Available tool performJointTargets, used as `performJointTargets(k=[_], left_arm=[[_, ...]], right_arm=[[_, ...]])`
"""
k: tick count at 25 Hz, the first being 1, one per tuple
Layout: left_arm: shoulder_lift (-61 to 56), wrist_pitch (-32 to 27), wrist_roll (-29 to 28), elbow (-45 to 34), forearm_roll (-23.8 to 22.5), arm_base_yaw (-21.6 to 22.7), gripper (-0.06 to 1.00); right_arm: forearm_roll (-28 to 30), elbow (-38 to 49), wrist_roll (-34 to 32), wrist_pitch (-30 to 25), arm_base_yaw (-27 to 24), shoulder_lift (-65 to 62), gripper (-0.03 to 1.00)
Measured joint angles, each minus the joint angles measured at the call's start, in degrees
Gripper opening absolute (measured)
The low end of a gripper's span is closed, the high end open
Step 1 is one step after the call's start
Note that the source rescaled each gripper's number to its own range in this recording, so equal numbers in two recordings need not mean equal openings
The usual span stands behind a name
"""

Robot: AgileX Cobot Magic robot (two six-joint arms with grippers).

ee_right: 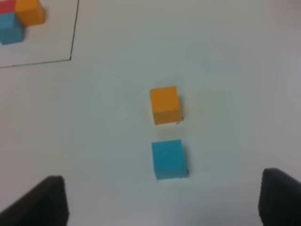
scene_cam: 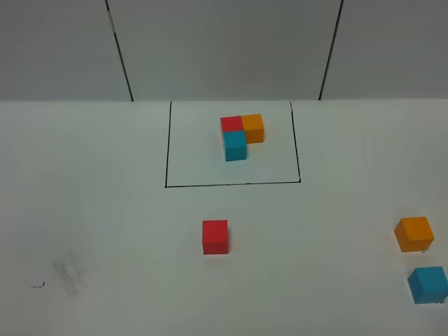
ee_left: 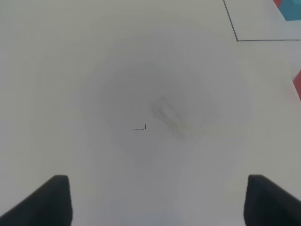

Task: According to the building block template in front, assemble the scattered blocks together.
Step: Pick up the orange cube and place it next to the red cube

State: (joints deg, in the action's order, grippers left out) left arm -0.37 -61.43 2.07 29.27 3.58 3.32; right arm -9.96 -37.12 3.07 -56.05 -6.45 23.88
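White tabletop (scene_cam: 105,210) stretched below grey wall panels (scene_cam: 224,42). At its far side the building block template (scene_cam: 242,135) sat inside a drawn black rectangle (scene_cam: 166,147). The scattered blocks (scene_cam: 213,241) lay nearer. The red cube (scene_cam: 215,232) stood alone near the middle, and the orange cube (scene_cam: 414,234) and blue cube (scene_cam: 428,284) were close together at the right edge, not touching. The right gripper (ee_right: 163,190) hung above that pair, jaws spread and empty. The blue cube lay just ahead of its fingertips, with the orange one beyond it. The left gripper (ee_left: 158,190) hovered over a faint smudge (ee_left: 164,113), jaws wide apart with nothing between them, well apart from the red cube.
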Motion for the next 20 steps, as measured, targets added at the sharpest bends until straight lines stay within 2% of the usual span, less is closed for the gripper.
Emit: performJointTargets(k=[5,8,13,20], left_arm=[[0.0,0.0,0.0,0.0,0.0,0.0,0.79],[0.0,0.0,0.0,0.0,0.0,0.0,0.79],[0.0,0.0,0.0,0.0,0.0,0.0,0.79],[0.0,0.0,0.0,0.0,0.0,0.0,0.79]], right_arm=[[-3.3,-4.0,5.8,-1.1,0.0,11.4,0.67],[-3.6,-4.7,10.4,0.6,0.0,15.5,0.67],[-4.1,-4.9,11.9,5.9,0.0,16.6,0.67],[-4.4,-4.9,12.0,4.8,0.0,16.7,0.67]])
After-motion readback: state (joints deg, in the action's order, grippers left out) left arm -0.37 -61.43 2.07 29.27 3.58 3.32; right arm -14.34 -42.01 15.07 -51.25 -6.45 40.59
